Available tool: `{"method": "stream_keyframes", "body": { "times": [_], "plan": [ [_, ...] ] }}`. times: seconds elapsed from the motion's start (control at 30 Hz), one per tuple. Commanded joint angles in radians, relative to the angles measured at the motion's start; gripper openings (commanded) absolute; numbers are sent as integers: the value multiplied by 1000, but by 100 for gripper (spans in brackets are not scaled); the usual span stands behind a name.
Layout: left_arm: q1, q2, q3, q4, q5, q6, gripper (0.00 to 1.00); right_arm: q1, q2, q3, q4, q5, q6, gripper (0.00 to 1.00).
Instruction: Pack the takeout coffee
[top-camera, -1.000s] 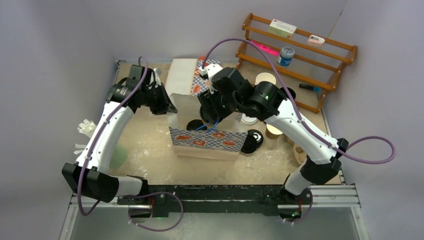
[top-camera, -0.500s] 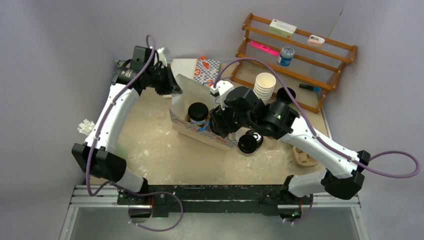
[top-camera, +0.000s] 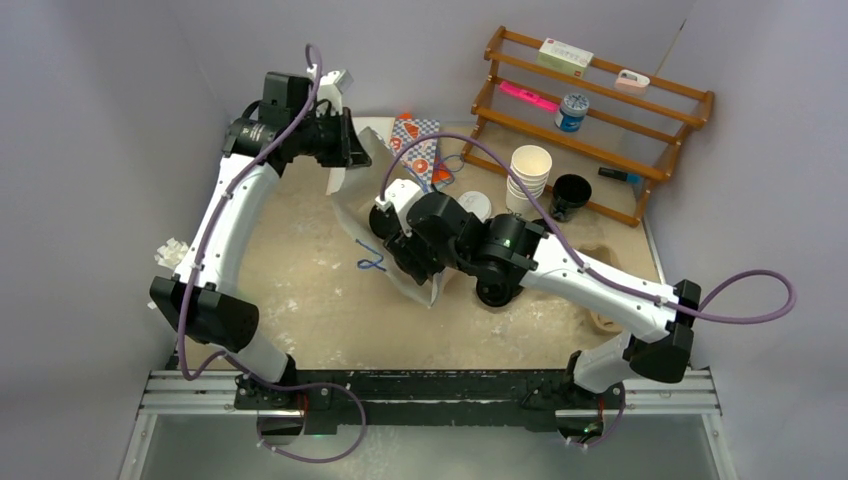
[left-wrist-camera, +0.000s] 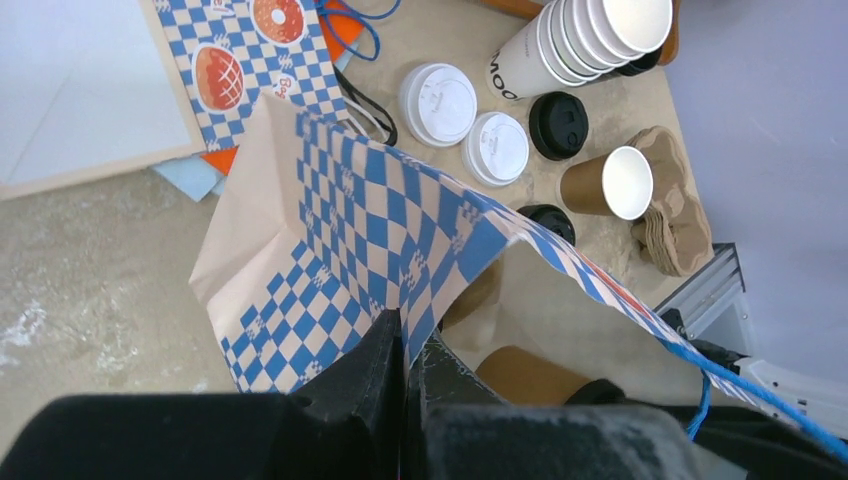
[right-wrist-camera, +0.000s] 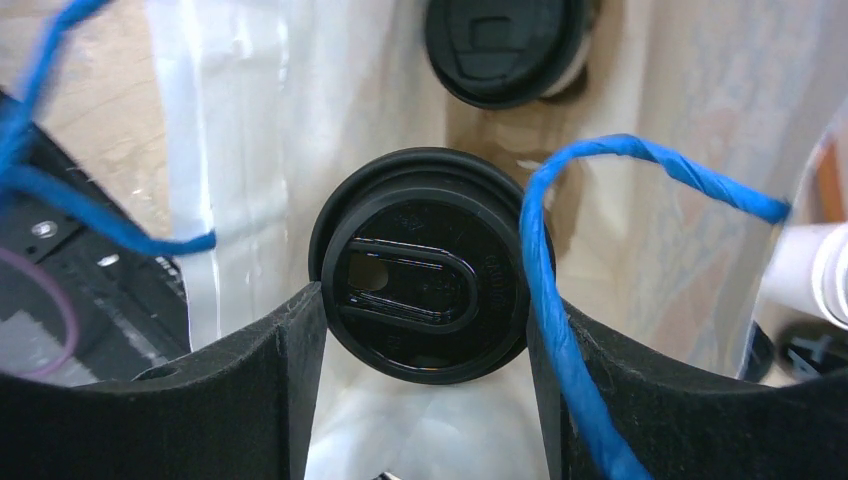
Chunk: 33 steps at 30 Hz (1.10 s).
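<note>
1 takeout coffee (right-wrist-camera: 420, 265), black lid up, inside checkered paper bag (left-wrist-camera: 380, 230), clasped between wide-set fingers of right gripper (right-wrist-camera: 425, 310); 2nd lidded cup (right-wrist-camera: 500, 40) just beyond; left gripper (left-wrist-camera: 405, 350) pinched tight on bag rim.

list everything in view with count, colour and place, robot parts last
blue-and-white checked paper bag: 1, blue/white, mid-table
paper coffee cups with black plastic lids: 2, black-topped, inside bag
stack of lidless white paper cups: 1, white, by rack
white round plastic lids: 2, white, beside stack
black round lids: several, black, beside stack and near bag
lidless brown paper cup: 1, brown, right side
brown pulp cup carriers: 1 pile, brown, right edge
wooden rack: 1, brown, far-right corner
left gripper: 1, black, shut on bag rim
right gripper: 1, black, gripping one cup in bag
</note>
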Motion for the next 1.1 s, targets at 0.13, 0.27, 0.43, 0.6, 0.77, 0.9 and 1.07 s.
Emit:
{"method": "stream_keyframes", "body": {
  "times": [0.13, 0.27, 0.43, 0.6, 0.77, 0.9, 1.07],
  "plan": [
    [3, -14, 24, 91, 101, 88, 0, -6, -21, -33, -54, 212, -6, 22],
    [-11, -30, -11, 117, 117, 103, 0, -6, 18, -23, -48, 229, -8, 22],
    [-26, -39, -14, 123, 130, 125, 0, -12, 61, -23, -32, 274, -6, 21],
    [-38, -42, -28, 133, 144, 129, 0, -15, 111, 0, -21, 278, 11, 21],
    [-44, -42, -32, 142, 155, 124, 0, -27, 126, -21, -1, 289, 26, 20],
    [-45, -47, -44, 142, 161, 121, 0, -38, 138, -23, 25, 298, 37, 20],
    [-45, -50, -53, 145, 168, 113, 0, -41, 134, -86, 100, 300, 30, 20]
  ]
}}
